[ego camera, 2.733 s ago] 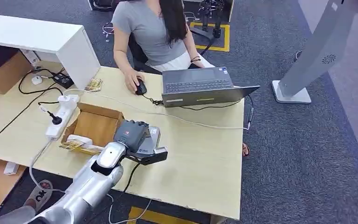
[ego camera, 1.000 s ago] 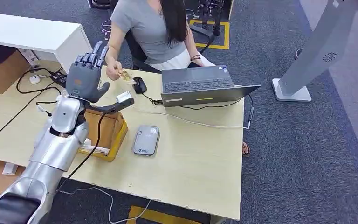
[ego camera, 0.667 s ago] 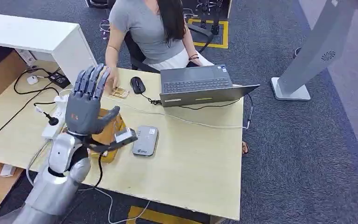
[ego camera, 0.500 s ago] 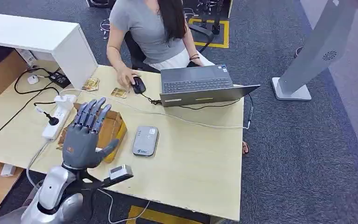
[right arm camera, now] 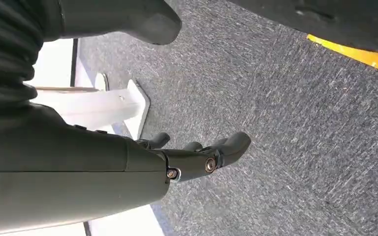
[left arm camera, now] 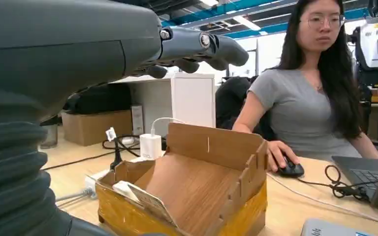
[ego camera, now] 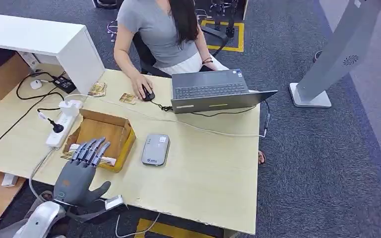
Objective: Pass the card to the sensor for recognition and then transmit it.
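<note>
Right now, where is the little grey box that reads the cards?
In the head view, the grey card sensor lies flat mid-table, just right of the cardboard box and nearer the robot than the laptop.

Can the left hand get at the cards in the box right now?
Probably yes. The left hand hovers open at the near edge of the open-topped box, and the cards lie uncovered in the near corner.

no text, labels or numbers legible
</note>
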### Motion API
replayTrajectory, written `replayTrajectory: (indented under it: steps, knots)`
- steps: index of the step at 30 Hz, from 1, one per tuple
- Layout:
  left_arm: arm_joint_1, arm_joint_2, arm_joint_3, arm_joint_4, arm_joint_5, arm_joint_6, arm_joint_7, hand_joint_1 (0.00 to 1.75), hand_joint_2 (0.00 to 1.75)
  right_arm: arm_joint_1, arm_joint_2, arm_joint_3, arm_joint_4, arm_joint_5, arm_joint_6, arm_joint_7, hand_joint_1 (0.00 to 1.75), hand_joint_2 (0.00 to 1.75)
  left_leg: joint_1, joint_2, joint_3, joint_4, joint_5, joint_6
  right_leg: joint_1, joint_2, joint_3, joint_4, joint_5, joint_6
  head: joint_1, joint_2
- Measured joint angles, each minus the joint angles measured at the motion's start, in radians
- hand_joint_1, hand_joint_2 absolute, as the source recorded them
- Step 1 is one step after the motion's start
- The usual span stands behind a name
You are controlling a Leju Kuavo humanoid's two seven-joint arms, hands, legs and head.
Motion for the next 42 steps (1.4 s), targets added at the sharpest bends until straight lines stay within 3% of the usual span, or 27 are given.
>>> replayTrajectory:
  steps: [8,23,42]
  knots:
    - [-0.011,-0.001,0.035,0.013,0.006,-0.042,0.029,0.00,1.75,0.000,0.001,0.000,0.000,0.009,0.002,0.000,0.00,1.75,0.000,-0.001,0.000,0.000,0.000,0.000,0.000,-0.001,0.000,0.000,0.000,0.000,0.000,0.000]
    - [-0.146,-0.038,0.142,0.180,0.001,-0.085,0.039,0.00,1.75,-0.001,0.001,0.000,0.000,0.042,0.018,-0.004,0.00,1.75,0.000,-0.001,0.000,0.000,0.001,0.000,0.000,0.000,0.000,0.000,0.000,0.000,-0.001,0.000]
    - [-0.193,-0.065,0.146,0.274,-0.023,-0.125,0.035,0.00,1.75,-0.003,0.001,0.000,0.000,0.059,0.021,-0.009,0.00,1.75,0.000,-0.001,0.000,0.000,0.001,0.000,0.000,0.000,0.000,0.000,0.000,0.000,0.000,0.000]
